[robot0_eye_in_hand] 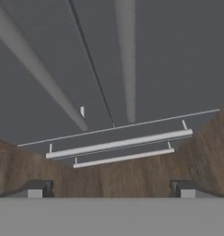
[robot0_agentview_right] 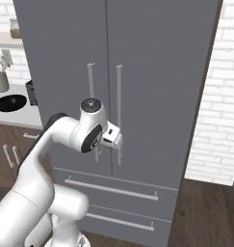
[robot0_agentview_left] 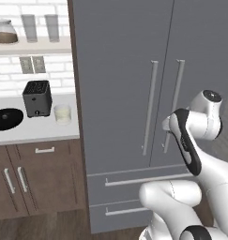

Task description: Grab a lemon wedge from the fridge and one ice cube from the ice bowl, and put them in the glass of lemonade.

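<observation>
The grey fridge [robot0_agentview_left: 120, 84] stands with both doors shut, so the lemon wedge is hidden. My gripper [robot0_eye_in_hand: 111, 191] is open and empty, pointing down along the doors at the two drawer handles [robot0_eye_in_hand: 118, 144]. In the right base view the gripper [robot0_agentview_right: 110, 143] hangs close in front of the lower ends of the two vertical door handles [robot0_agentview_right: 119, 96], not touching them. On the counter to the left sit the black ice bowl [robot0_agentview_left: 6, 118] and the glass of lemonade [robot0_agentview_left: 62, 114]. I cannot make out an ice cube in the bowl.
A black toaster [robot0_agentview_left: 37, 98] stands between the bowl and the glass. A shelf above holds two tall grey glasses [robot0_agentview_left: 40, 27] and a jar [robot0_agentview_left: 5, 32]. Brown cabinets [robot0_agentview_left: 35, 180] lie under the counter. A white brick wall [robot0_agentview_right: 219, 111] flanks the fridge on the right.
</observation>
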Tool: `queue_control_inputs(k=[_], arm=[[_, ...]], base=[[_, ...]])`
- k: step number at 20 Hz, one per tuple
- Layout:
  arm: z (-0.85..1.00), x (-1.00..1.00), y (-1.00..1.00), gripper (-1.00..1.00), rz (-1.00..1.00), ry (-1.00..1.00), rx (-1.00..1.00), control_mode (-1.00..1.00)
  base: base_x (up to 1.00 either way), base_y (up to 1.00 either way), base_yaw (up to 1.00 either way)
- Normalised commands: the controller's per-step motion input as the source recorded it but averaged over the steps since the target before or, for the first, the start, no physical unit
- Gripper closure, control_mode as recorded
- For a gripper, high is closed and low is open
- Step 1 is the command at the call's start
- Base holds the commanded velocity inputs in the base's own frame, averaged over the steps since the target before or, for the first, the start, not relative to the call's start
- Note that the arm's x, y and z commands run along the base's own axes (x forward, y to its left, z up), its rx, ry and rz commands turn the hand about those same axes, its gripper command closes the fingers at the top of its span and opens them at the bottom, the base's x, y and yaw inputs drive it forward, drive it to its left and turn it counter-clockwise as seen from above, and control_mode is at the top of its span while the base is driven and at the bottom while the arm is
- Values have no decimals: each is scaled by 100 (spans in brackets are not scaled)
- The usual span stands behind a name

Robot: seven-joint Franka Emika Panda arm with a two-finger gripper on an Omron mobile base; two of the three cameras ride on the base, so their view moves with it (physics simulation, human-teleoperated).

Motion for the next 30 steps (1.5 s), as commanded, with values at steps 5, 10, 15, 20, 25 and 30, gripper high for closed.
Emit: queue_control_inputs(k=[5, 10, 15, 20, 25, 30], arm=[[36, -30, 11, -100, 0, 0, -14, -100], [3, -12, 0, -100, 0, -1, -1, -100], [4, -6, -7, -100, 0, -11, 11, -100], [4, 0, -2, -100, -2, -11, 11, -100], [0, 0, -1, -100, -5, -14, 10, -100], [30, 30, -7, -100, 0, -10, 2, -100]], base=[[0, 0, 0], [0, 0, 0], [0, 0, 0], [0, 0, 0], [0, 0, 0], [0, 0, 0]])
